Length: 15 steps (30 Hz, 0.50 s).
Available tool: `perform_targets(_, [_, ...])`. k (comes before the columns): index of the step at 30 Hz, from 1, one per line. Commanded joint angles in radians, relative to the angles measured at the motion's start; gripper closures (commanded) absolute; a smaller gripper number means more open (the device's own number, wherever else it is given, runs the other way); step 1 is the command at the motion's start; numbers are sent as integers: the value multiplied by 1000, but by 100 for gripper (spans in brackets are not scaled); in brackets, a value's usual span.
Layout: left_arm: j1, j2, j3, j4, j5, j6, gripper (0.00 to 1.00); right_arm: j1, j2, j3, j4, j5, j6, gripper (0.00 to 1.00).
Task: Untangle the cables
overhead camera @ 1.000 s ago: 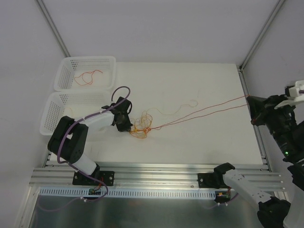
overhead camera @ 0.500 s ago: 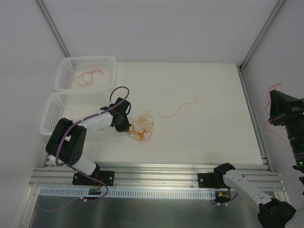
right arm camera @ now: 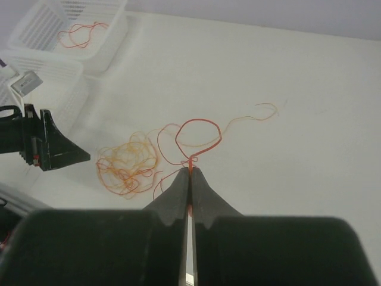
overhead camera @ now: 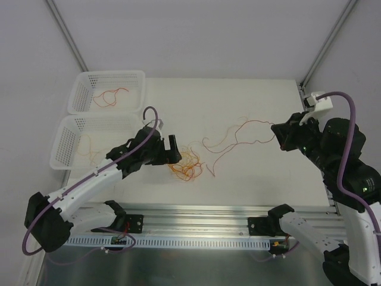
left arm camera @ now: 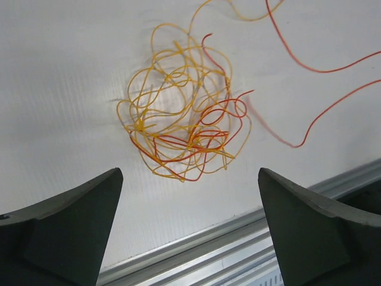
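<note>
While the right pincer (right arm camera: pixel 189 174) is clamped shut on the red cable (right arm camera: pixel 199 121), the left pincer (left arm camera: pixel 188 177) hangs wide open and empty over the tangle (left arm camera: pixel 181 134) on the bench (overhead camera: pixel 238 95). Risk: unpinned, a rightward pull may drag the tangle or tighten its knots.

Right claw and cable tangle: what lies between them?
The red cable held by the right claw, looping across the table toward the tangle; top view shows it.

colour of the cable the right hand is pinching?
Red, clearest in the right wrist view, where the cable loops out from the shut right hand.
</note>
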Motion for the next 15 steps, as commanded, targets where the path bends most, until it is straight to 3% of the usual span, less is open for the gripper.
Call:
perform_targets(1, [-14, -102, 22, -9, 42, 71, 1, 5, 11, 18, 58, -214, 26, 99])
perform_targets(7, [-87, -169, 108, 3, 115, 241, 1, 7, 51, 33, 86, -447, 22, 99])
perform_targets(15, [-259, -74, 234, 144, 161, 491, 1, 5, 83, 47, 110, -599, 40, 99])
